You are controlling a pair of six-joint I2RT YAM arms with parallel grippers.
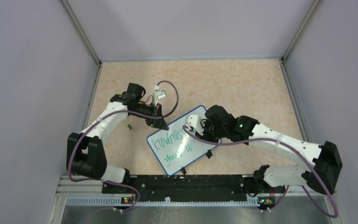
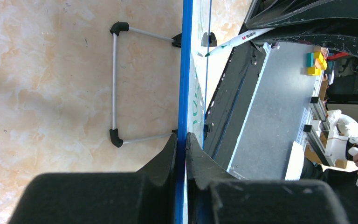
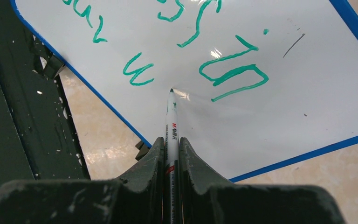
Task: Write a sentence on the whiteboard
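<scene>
The whiteboard (image 1: 182, 140) stands tilted on the tan table, blue-rimmed, with green script in two lines, the sentence (image 1: 173, 142). My left gripper (image 1: 162, 124) is shut on the board's far-left rim; its wrist view shows the blue rim (image 2: 184, 88) edge-on between the jaws (image 2: 182, 140). My right gripper (image 1: 196, 127) is shut on a white marker (image 3: 171, 126), whose green tip is a little off the board face (image 3: 307, 98) just right of a green "w" (image 3: 137, 72). The same marker (image 2: 235, 41) shows beyond the board in the left wrist view.
A wire stand (image 2: 116, 84) with black corner pieces props the board from behind. A small green marker cap (image 1: 129, 125) lies on the table left of the board. The black base rail (image 1: 182, 183) runs along the near edge, close to the board's lower corner.
</scene>
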